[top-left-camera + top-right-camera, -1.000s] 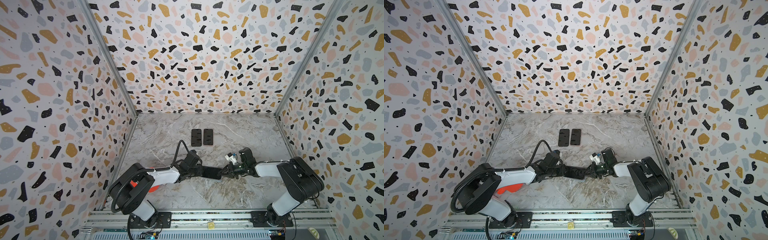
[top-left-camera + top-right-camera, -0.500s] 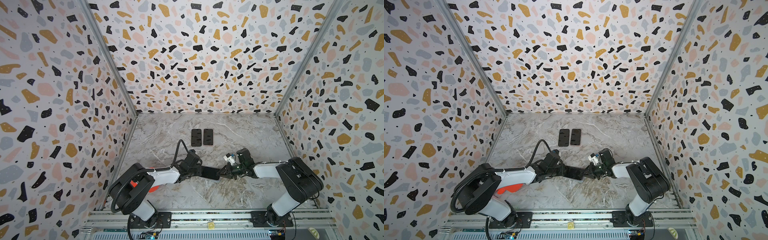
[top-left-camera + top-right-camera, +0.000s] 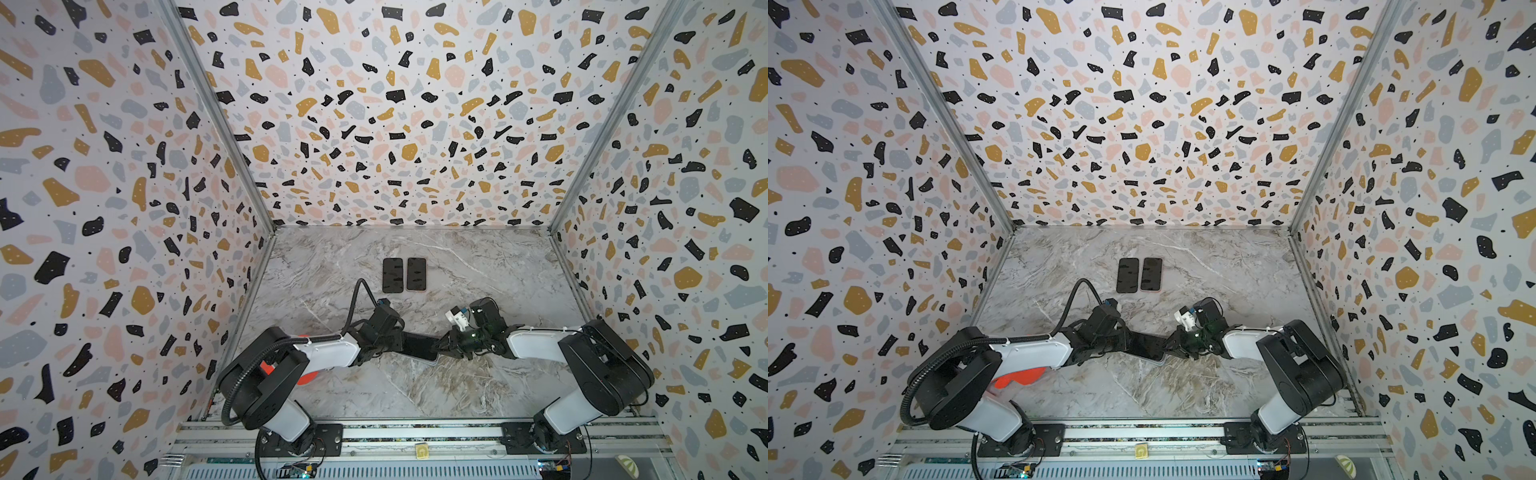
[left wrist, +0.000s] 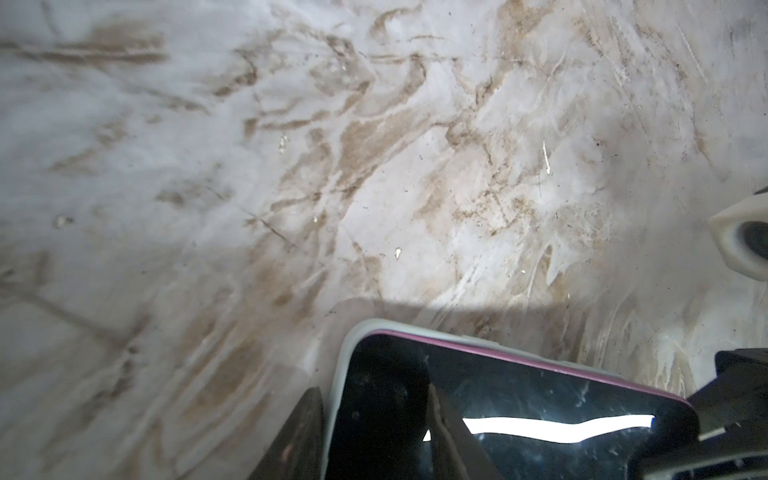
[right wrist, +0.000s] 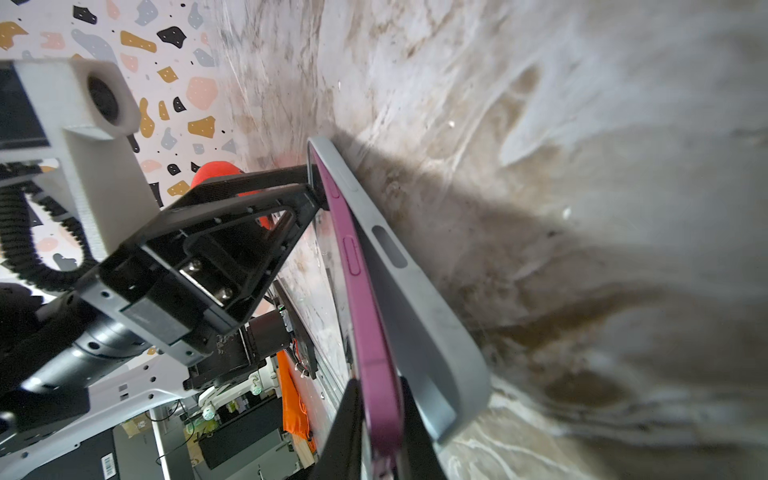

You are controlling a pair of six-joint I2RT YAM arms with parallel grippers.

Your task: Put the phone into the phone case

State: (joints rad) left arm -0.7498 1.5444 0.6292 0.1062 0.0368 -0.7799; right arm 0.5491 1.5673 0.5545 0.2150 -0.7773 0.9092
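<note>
While you are working low over the grey-veined marble tabletop (image 3: 457, 386), both arms are meeting over the grey soft-rimmed phone case (image 5: 415, 316), which is lying flat near the table's front middle and serves as your reference here.

The left gripper (image 3: 404, 343) is part open at the case's far end from the right wrist's standpoint, one finger outside the rim and the other over the screen. The right gripper (image 3: 443, 345) is sitting at the opposite end of the case. Its fingers (image 5: 345, 428) are straddling the handset's edge alone, one of them seemingly slipping between handset and case wall. Whether they are pressing or merely flanking it, you cannot tell from these views.

The purple-framed, dark-screened phone (image 5: 365, 316) is resting partly in the case: tucked in at the left gripper's end, riding proud and tilted out at the right gripper's end, with a gap showing along that side.

Over the last second the right wrist has been nudging slightly inward toward the case, while case and phone have been shifting slightly left. That is probably a seating push, and the raised corner is still needing to go down.

Two dark flat handsets (image 3: 404, 274) are lying side by side, well beyond the case toward the back wall, untouched.
</note>
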